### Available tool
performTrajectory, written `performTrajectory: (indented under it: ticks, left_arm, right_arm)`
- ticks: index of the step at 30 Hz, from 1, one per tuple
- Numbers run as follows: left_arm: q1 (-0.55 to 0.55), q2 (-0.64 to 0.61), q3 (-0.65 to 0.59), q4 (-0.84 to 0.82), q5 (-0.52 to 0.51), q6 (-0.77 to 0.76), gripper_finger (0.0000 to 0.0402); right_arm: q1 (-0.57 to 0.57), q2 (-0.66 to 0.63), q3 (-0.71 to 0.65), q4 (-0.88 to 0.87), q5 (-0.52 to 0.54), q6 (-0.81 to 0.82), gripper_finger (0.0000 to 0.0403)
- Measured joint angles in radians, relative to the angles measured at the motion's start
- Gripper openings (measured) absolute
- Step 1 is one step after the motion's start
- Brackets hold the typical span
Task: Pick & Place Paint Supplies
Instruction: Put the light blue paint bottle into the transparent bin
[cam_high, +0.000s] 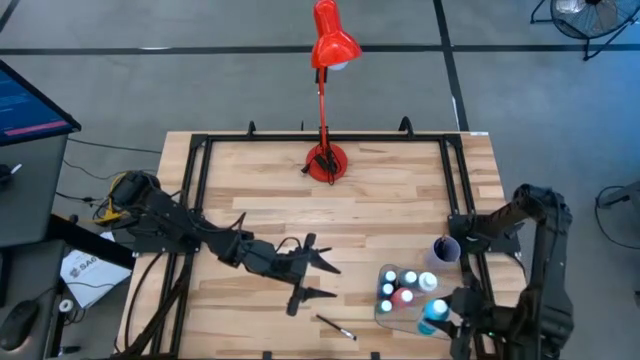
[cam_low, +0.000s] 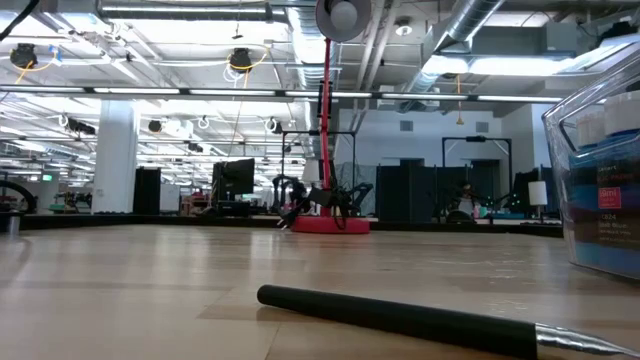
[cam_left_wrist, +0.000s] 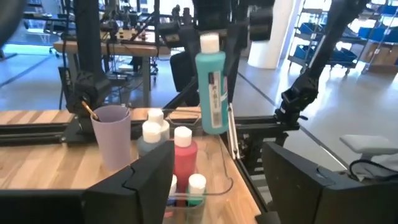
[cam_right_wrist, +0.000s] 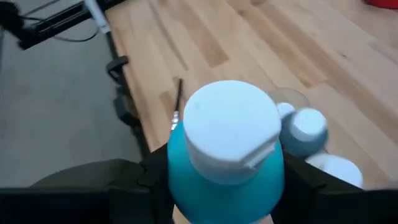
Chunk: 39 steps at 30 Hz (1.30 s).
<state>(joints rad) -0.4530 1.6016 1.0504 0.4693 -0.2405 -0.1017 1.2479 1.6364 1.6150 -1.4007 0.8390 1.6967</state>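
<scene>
My right gripper (cam_high: 440, 322) is shut on a teal bottle (cam_left_wrist: 211, 87) with a white cap, held in the air over the near right corner of the clear tray (cam_high: 381, 303). Several white-capped bottles stand upright in the tray, among them a red one (cam_left_wrist: 185, 155). A dark paintbrush (cam_high: 335, 327) lies flat on the table near the front edge, left of the tray. My left gripper (cam_high: 335, 282) hovers open at the table's middle, pointing level toward the tray, with nothing between its fingers. My right gripper pinches the teal bottle's body (cam_right_wrist: 186, 186) just below the white cap, one finger on each side. The fingers slant down from above. The bottle stands upright, cap up, lifted clear of the tray and the bottles in it.
A lilac cup (cam_high: 446, 248) with a brush handle (cam_left_wrist: 89, 109) sticking out stands just beyond the tray. A red desk lamp (cam_high: 326, 160) stands at the far middle. A black frame (cam_high: 200, 150) runs along the table's far, left and right edges.
</scene>
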Motion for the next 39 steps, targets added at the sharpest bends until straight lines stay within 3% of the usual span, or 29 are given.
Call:
performTrajectory:
  ticks: [7,13,17,30,39]
  left_arm:
    - [0.002,0.0,0.0,0.009,-0.001,0.0,0.0221]
    - [0.002,0.0,0.0,0.011,-0.004,0.0,0.0221]
    - [0.002,0.0,0.0,0.012,-0.006,-0.005,0.0221]
    - [0.002,0.002,0.0,0.013,-0.022,-0.005,0.0221]
    - [0.002,0.002,0.0,0.011,-0.022,-0.003,0.0221]
  right_arm:
    - [0.072,0.136,0.0,-0.172,0.027,0.253,0.0179]
    - [0.094,0.237,-0.001,-0.17,0.035,0.291,0.0179]
    - [0.1,0.28,-0.032,-0.17,0.128,0.311,0.0179]
    - [0.114,0.294,-0.219,-0.169,0.018,0.52,0.0178]
    - [0.085,0.294,-0.24,-0.162,-0.002,0.552,0.0178]
